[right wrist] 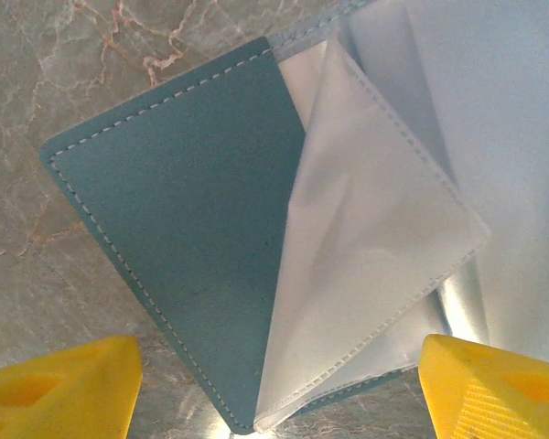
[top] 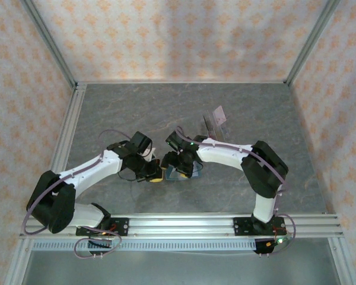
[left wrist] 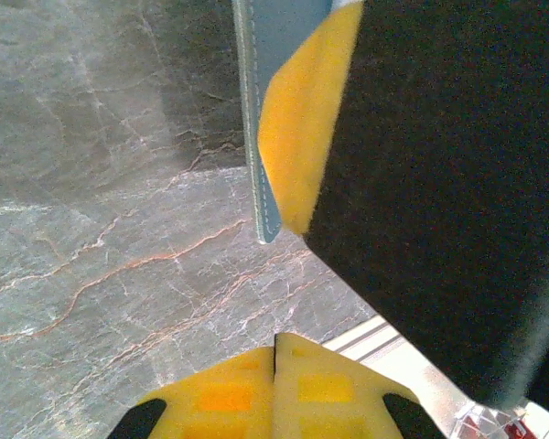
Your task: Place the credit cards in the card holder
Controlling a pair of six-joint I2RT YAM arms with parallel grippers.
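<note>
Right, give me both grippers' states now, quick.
Left gripper: fingers shut, nothing between them.
Right gripper: fingers open over the teal-blue stitched folding card holder, not gripping it.

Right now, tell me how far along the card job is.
Done: the card holder lies opened, pale pockets fanned, no card visible in them. In hand: the right tool hangs open over it; the left tool is shut beside it, holding nothing. Left: the credit cards stand at the clear stand behind; all need inserting.
</note>
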